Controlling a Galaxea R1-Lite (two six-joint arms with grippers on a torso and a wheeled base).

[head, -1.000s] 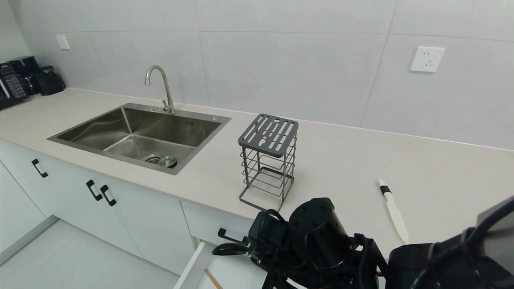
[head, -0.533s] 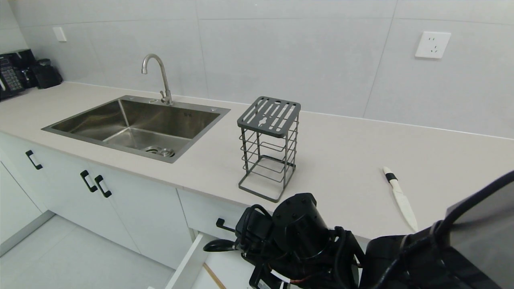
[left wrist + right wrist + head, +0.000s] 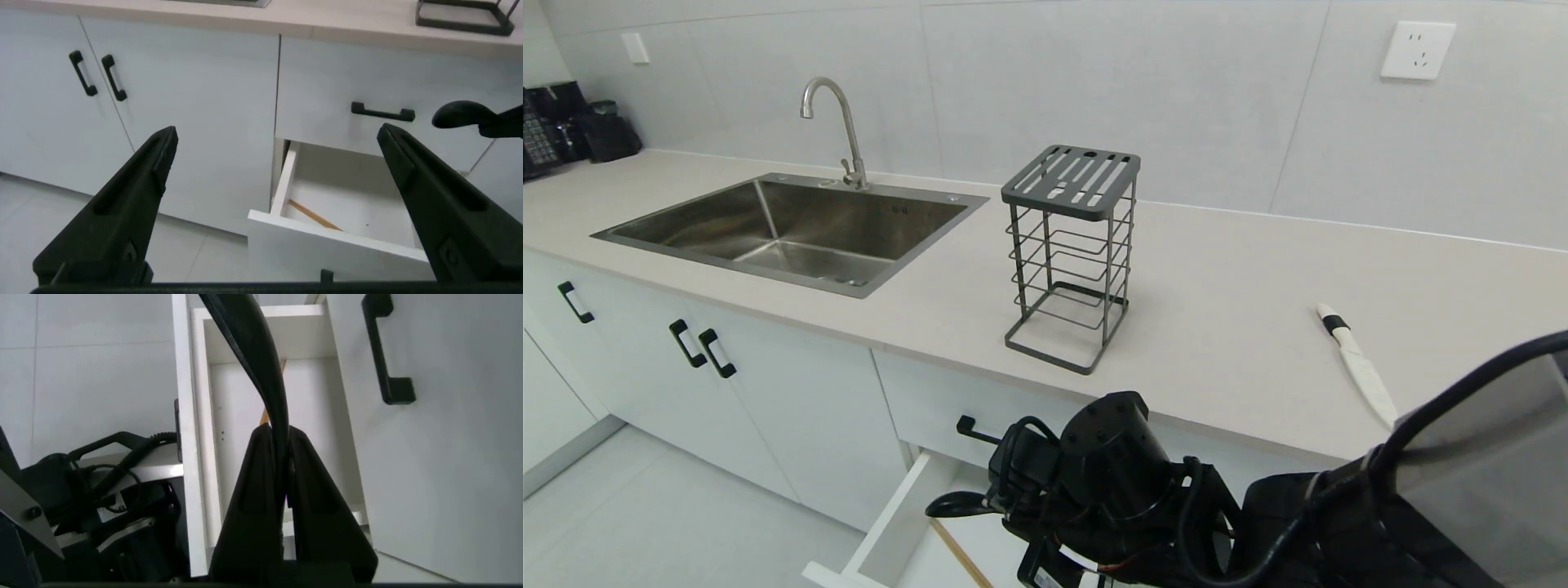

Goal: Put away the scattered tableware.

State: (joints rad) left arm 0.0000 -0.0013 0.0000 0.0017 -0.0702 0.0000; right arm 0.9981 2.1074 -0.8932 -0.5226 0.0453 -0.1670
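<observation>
Counter (image 3: 1241, 327): you see a sink (image 3: 866, 216) in it and a wire knife rack (image 3: 1068, 253) near the sink | open drawer (image 3: 335, 237) under the counter | white knife (image 3: 1356, 363) lies on the counter, well apart from the rack | your right gripper (image 3: 278, 449) pinches a black spoon (image 3: 249, 343) over the drawer | your left gripper (image 3: 278, 135) is spread wide, holding nothing

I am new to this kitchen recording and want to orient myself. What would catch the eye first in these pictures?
First the black spoon, clamped in the right gripper above the open drawer under the counter. Next the dark wire rack standing upright on the counter beside the sink, and a white knife lying flat to its right, near the counter's front edge.
</observation>
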